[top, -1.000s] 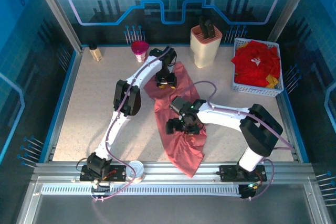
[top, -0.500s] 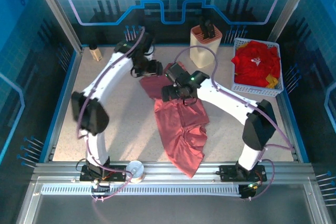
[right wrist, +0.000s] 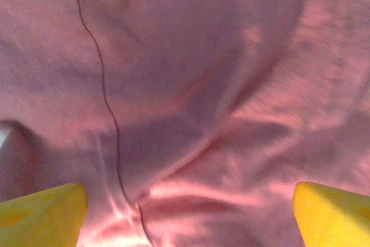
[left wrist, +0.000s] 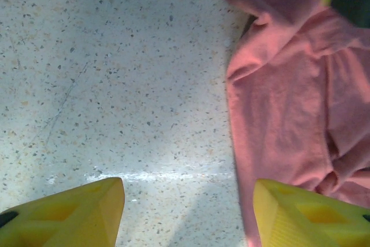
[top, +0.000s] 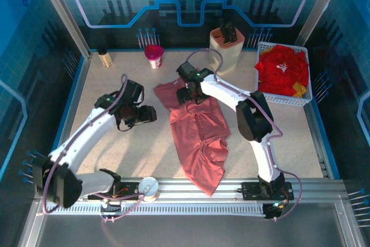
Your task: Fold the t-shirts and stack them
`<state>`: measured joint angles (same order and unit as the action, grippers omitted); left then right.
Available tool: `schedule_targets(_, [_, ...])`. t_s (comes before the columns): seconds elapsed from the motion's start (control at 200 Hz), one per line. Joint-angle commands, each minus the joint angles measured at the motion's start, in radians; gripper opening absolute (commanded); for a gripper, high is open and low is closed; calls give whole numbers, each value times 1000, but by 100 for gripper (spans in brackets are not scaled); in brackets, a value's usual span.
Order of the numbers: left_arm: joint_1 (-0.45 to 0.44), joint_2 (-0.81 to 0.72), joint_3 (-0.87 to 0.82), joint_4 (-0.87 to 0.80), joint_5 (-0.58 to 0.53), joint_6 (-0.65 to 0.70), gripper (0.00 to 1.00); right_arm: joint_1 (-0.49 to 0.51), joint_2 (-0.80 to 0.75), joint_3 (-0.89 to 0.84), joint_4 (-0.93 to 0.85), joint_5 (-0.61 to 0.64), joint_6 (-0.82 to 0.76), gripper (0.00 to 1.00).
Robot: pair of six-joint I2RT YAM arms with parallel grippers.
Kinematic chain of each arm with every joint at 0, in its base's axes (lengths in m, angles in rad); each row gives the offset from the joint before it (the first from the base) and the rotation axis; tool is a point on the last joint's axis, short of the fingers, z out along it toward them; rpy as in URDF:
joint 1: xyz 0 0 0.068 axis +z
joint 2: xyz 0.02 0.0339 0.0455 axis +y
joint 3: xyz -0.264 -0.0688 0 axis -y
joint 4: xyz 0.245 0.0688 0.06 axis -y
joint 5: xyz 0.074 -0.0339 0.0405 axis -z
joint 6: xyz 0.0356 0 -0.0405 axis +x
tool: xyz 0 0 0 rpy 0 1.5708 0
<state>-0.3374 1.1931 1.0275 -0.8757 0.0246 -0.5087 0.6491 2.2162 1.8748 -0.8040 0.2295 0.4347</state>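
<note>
Speckled tabletop point(top: 144, 154) w/ pink tee point(top: 196, 137); L gripper point(left wrist: 188, 188) & R gripper point(right wrist: 189, 192) both agape, empty.

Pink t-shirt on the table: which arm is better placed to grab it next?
Right, most likely. The right gripper hangs open directly over the far end of the pink t-shirt. The left gripper is open too, but mostly over bare table beside the shirt's left edge.
</note>
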Motion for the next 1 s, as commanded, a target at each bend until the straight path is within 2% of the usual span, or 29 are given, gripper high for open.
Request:
schedule_targets(0.0, [1, -70, -75, 41, 40, -75, 61, -1, 104, 124, -70, -31, -25, 91])
schedule_targets(0.14, [1, -117, -150, 82, 78, -115, 61, -15, 239, 251, -119, -53, -6, 91])
schedule_targets(0.285, [1, -87, -176, 124, 136, -127, 60, -69, 335, 363, -157, -102, 49, 91])
schedule_targets(0.56, [-2, -49, -197, 166, 181, -135, 59, -172, 448, 498, -103, -229, 140, 92])
schedule_targets(0.765, [-8, -37, -206, 215, 209, -160, 58, -222, 483, 540, 53, -373, 231, 91])
schedule_targets(0.901, [-35, 9, -222, 258, 237, -182, 58, -242, 506, 537, 243, -518, 320, 93])
schedule_targets(0.996, [-69, 61, -226, 281, 243, -189, 58, -242, 507, 552, 310, -518, 327, 94])
